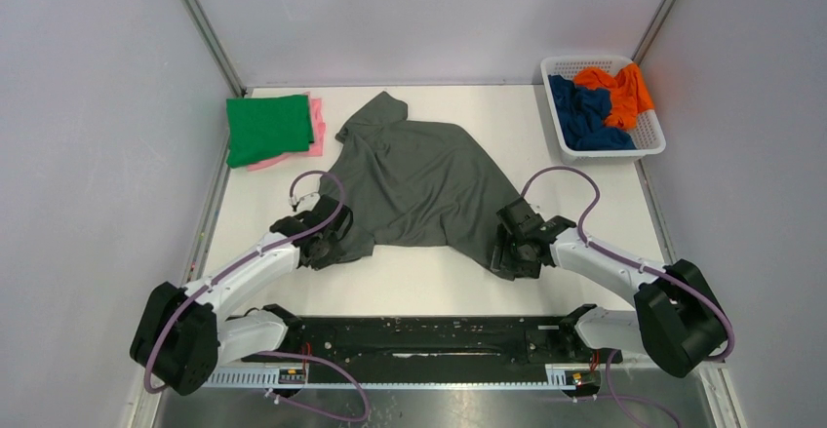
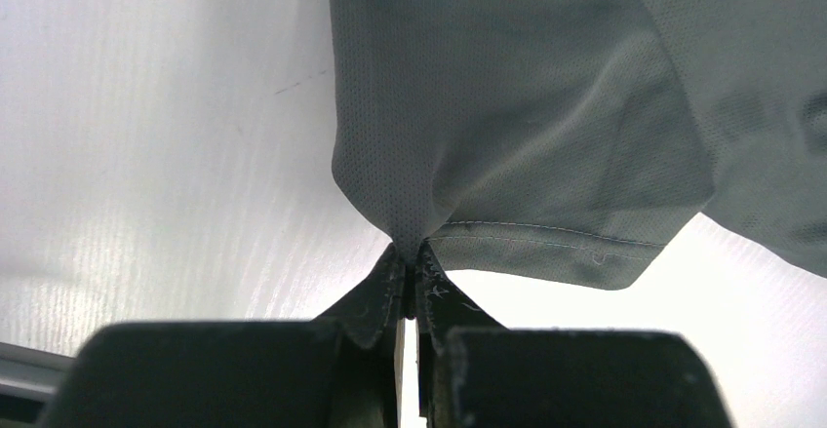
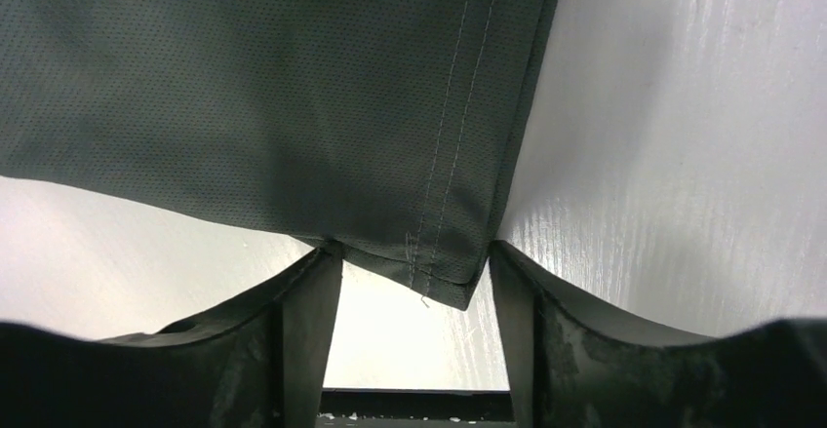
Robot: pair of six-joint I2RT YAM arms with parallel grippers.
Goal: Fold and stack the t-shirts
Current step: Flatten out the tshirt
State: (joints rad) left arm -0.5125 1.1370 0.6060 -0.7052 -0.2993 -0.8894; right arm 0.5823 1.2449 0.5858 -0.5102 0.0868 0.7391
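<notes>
One grey shirt (image 1: 419, 184), corner hidden, probably pinched

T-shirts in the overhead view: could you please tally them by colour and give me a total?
dark grey t-shirt: 1
green t-shirt: 1
pink t-shirt: 1
orange t-shirt: 1
navy blue t-shirt: 1
Total: 5

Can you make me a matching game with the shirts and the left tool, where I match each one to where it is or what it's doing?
1 grey shirt
2 green shirt
3 orange shirt
4 left tool

A in the white basket
B folded on top of the pink shirt
C spread out in the middle
D pinching a shirt corner

Pairs: 1-C, 2-B, 3-A, 4-D
</notes>
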